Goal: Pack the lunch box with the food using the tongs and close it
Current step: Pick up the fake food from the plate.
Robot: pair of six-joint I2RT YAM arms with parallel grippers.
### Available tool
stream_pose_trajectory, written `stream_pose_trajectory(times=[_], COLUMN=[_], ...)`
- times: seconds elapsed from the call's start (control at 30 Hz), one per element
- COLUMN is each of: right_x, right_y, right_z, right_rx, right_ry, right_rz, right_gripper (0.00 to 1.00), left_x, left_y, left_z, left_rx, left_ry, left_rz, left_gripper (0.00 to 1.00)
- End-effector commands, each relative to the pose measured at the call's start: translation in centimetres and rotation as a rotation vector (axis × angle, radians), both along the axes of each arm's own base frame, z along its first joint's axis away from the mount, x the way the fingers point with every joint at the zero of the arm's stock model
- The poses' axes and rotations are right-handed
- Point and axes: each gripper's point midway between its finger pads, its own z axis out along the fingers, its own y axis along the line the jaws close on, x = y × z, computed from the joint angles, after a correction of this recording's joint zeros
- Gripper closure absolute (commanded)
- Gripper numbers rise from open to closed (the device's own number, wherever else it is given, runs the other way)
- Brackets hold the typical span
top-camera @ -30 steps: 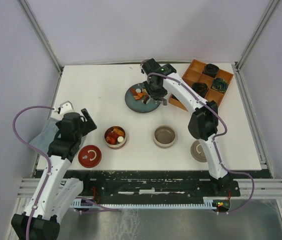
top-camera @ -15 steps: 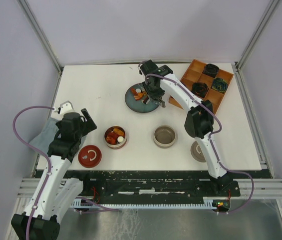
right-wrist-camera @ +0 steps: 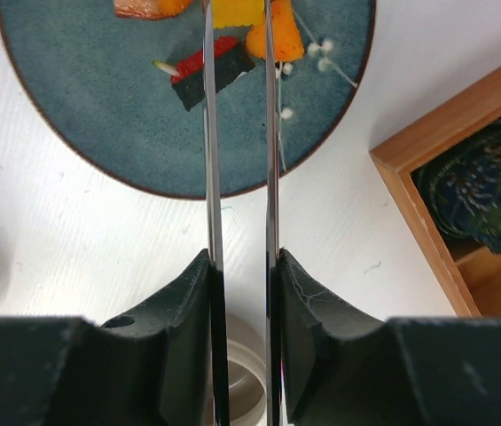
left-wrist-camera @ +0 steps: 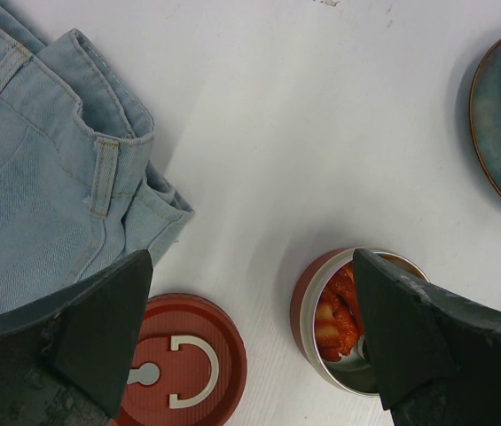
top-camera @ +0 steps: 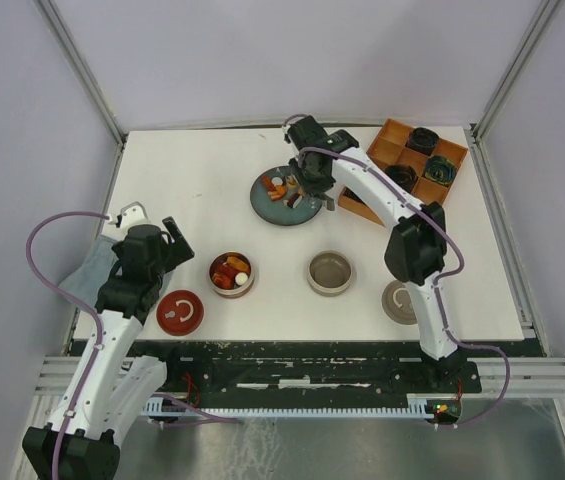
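The tongs (right-wrist-camera: 209,177) are squeezed nearly shut, with their two arms close together. A yellow bit (right-wrist-camera: 237,11) sits between the tips, but I cannot tell if they grip it. The right gripper (right-wrist-camera: 239,266) pinches the tongs over the plate (right-wrist-camera: 82,106), where more food (right-wrist-camera: 284,40) lies. The left gripper (left-wrist-camera: 252,266) hangs wide open above the lunch box (left-wrist-camera: 308,297) and lid (left-wrist-camera: 179,364).

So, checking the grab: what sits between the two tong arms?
A yellow food piece sits inside the tongs, over the plate, at the right wrist view's top edge.
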Motion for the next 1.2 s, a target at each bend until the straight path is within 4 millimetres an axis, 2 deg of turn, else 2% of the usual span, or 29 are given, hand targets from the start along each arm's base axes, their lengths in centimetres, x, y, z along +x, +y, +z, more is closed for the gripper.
stream_pose_trajectory(times=[0.0,0.23,0.4,0.6,0.77,0.93,1.07,1.17], right_x=[0.4,-2.0,-4.8,-8.9,-12.8,-17.4,-20.5,-22.1], right_y=[0.2,-0.4,-1.4,-4.5,-7.6,-9.4,-9.2,-8.8], right_z=[8.1,10.1,11.9,13.0,13.1,11.3,9.4,8.3], right_rx=[0.145,0.193,0.232,0.222,0.194,0.202,0.262,0.305], right_ry=[-0.18,-0.168,-0.152,-0.159,-0.127,-0.023,0.081,0.143], right_rz=[-0.026,-0.026,-0.009,-0.025,-0.088,-0.123,-0.14,-0.141], right_gripper=[0.66,0.66,0.66,0.65,0.65,0.64,0.64,0.64], left_x=[0.8,0.8,0.8,0.8,1.0,1.0,1.1,1.0], left_y=[-0.2,-0.2,-0.3,-0.2,-0.4,-0.5,-0.6,-0.5], left_z=[1.0,1.0,1.0,1.0,0.9,0.7,0.7,0.7], left_rx=[-0.005,-0.006,-0.006,-0.004,-0.009,-0.012,-0.013,-0.01], left_ry=[-0.046,-0.047,-0.047,-0.047,-0.046,-0.035,-0.037,-0.036], left_rz=[-0.011,-0.011,-0.015,-0.013,-0.02,-0.025,-0.029,-0.025], left_gripper=[0.0,0.0,0.0,0.0,0.0,0.0,0.0,0.0])
